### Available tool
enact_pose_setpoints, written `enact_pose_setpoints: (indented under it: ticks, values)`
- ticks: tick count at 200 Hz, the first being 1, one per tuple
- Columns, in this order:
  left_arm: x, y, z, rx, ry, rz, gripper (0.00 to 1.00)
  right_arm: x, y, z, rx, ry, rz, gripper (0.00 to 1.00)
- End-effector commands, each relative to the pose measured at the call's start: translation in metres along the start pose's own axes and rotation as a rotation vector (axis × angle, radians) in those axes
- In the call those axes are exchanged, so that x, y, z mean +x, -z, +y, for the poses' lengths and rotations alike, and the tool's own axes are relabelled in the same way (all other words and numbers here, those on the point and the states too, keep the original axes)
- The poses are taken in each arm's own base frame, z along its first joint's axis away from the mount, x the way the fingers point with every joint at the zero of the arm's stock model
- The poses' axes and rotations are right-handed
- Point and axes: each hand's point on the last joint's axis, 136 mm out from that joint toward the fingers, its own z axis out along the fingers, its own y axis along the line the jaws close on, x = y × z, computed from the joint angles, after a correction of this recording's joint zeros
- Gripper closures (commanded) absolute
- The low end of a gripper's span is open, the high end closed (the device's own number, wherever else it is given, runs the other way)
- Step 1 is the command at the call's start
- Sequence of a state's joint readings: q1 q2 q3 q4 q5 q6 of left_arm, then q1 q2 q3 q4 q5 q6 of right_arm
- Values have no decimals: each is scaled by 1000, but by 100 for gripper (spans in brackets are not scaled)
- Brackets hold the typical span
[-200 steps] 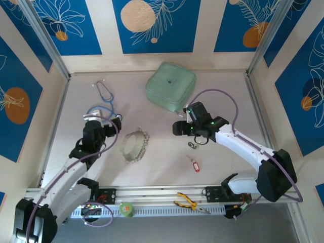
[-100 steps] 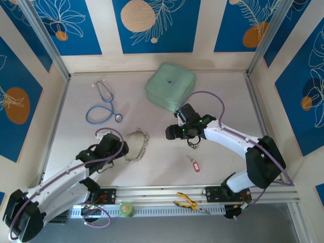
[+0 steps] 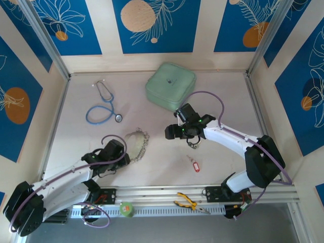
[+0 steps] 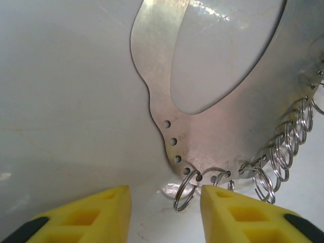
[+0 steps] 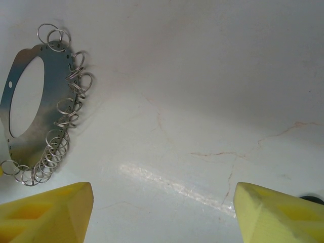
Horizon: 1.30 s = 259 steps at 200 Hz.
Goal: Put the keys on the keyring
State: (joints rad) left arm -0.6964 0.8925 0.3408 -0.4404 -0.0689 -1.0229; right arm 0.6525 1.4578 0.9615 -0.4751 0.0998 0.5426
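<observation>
Left arm [image 3: 66, 179] swung from approx. 10 o'clock down to 7. The left gripper [image 4: 164, 195] has narrowed to half-open astride the keyring [image 4: 212, 147] rim, not pinching yet, i.e. probably steadying comes first. Green case [image 3: 170, 85] at 12 o'clock: shut, contents unseen. Right gripper [image 5: 162, 197] wide open, empty, near the keys [image 3: 193, 145] at 3 o'clock; red-tag key [image 3: 195, 165] at 5.

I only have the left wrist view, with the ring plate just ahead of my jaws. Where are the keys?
Observer: The keys lie right of the keyring, apart from it, beside the right arm.
Operator: And the red-tagged one?
Observer: The red-tag key lies alone, nearer the bases than the bunch.
Operator: Right jaws holding anything?
Observer: No, the right jaws stand wide open over bare table.
</observation>
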Motion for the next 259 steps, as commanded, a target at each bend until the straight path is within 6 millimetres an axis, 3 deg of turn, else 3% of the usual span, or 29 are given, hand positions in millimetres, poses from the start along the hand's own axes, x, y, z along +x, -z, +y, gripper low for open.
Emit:
enact_pose_setpoints:
  ticks: [1,42,125,193,222,259]
  values:
    - [6,-3,-4,32,4,23,65,2,1,4,-25,-14,9,26]
    - [10,-5,-6,53,1,41,76,5,0,5,-30,-15,23,27]
    - [12,-9,-12,75,-7,59,84,6,1,6,-33,-14,28,27]
    - [8,-6,-17,87,-30,44,100,5,5,8,-42,-20,23,28]
    - [-15,16,-28,98,-149,-57,100,0,11,10,-62,-34,4,28]
    - [-65,62,-70,138,-497,-294,100,-17,22,10,-104,-59,-46,29]
